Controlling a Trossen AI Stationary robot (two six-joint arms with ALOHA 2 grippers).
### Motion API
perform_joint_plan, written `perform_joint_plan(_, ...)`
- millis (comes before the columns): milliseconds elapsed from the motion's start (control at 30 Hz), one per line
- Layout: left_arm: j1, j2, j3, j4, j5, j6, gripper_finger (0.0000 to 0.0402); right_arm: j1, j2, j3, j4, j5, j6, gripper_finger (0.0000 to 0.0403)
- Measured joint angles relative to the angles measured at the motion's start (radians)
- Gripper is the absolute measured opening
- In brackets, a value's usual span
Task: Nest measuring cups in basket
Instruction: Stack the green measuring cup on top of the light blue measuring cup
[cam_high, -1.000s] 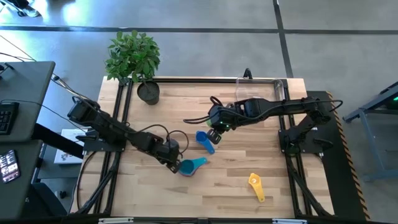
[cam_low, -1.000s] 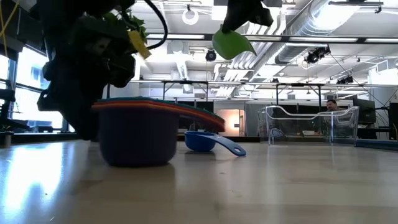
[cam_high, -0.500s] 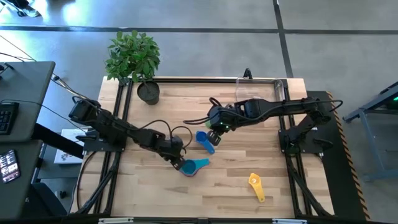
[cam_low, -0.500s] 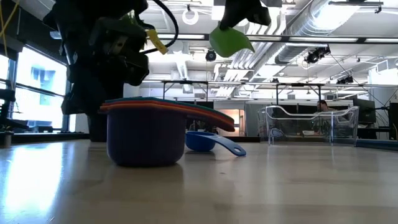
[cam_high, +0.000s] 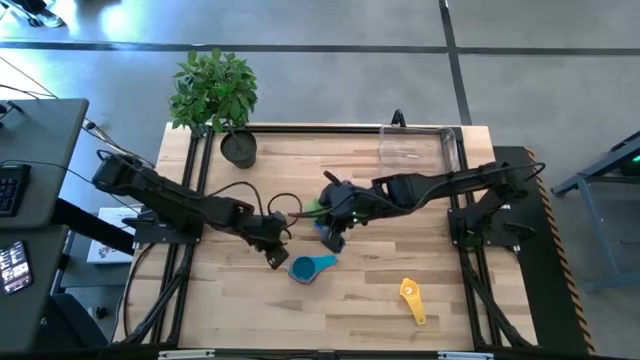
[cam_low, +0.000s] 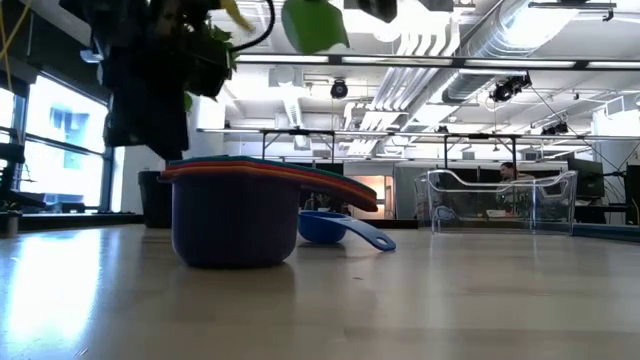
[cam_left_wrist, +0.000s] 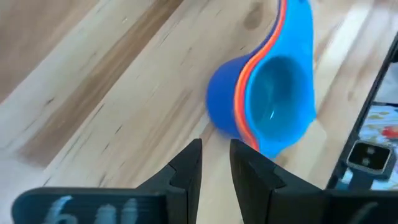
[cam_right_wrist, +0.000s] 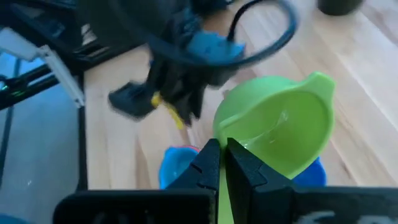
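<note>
Right hand (cam_right_wrist: 219, 163): closed narrowly on the handle of the green cup (cam_right_wrist: 277, 127); in the high view it is seen at centre frame, over the lone blue cup (cam_high: 329, 231).

Left hand (cam_left_wrist: 216, 167): fingers nearly together, nothing held; placed left of centre in the high view, just beside the nested stack (cam_high: 308, 266).

Nested stack: teal cup innermost, an orange rim around it, a blue-purple cup outermost, as shown in the left wrist view; it rests on the surface (cam_high: 400, 220) below centre frame.

Yellow cup (cam_high: 411, 299): lying alone at lower right of the high view, well apart from the rest.

Basket (cam_high: 418, 148): clear bin at upper right of the high view, at the far edge of the surface; no cup is seen inside it.

Step in hand (judged): the green cup is being carried toward the stack or the blue cup. It would best be held level, centred over the receiving bowl, handles aligned, and released only once seated.

Plant pot (cam_high: 238, 149): upper left, not part of the task.

Writing: none legible; blurred marks on the wrist housings cannot be read.
</note>
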Motion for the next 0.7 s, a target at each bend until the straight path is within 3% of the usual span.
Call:
perform_joint_plan(400, 0.012, -0.246, 0.000, -0.063, -0.036, 0.007, 0.0074, 0.016, 0.039, 0.000, 0.116, -0.077, -0.174, 0.0000)
perform_joint_plan(700, 0.057, -0.395, -0.001, -0.072, -0.130, -0.011, 0.0074, 0.016, 0.050, 0.000, 0.119, -0.113, -0.498, 0.0000)
